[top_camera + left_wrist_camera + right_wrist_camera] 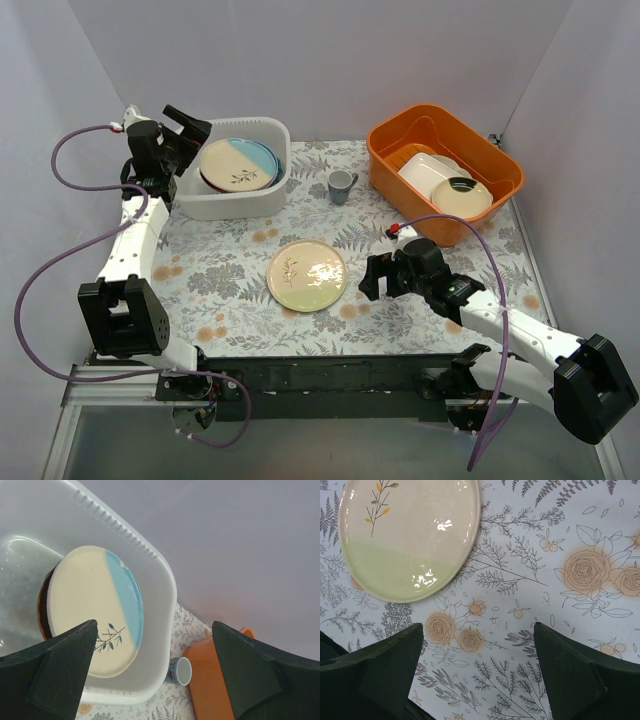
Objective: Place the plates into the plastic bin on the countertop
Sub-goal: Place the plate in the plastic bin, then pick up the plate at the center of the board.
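A cream-and-light-blue plate with a leaf sprig (pixel 238 164) lies on top of a stack inside the translucent white plastic bin (pixel 232 205); it also shows in the left wrist view (pixel 95 610). My left gripper (pixel 188 130) is open and empty, above the bin's left rim. A cream-and-pale-green plate with a sprig (pixel 307 275) lies flat on the leaf-printed countertop (pixel 230 270), and shows in the right wrist view (pixel 410 535). My right gripper (pixel 372 277) is open and empty, just right of that plate, low over the countertop.
An orange plastic bin (pixel 400 135) at the back right holds a white rectangular dish (pixel 428 170) and a cream plate (pixel 462 196). A small grey cup (pixel 341 186) stands between the two bins. Walls close in at the back, left and right.
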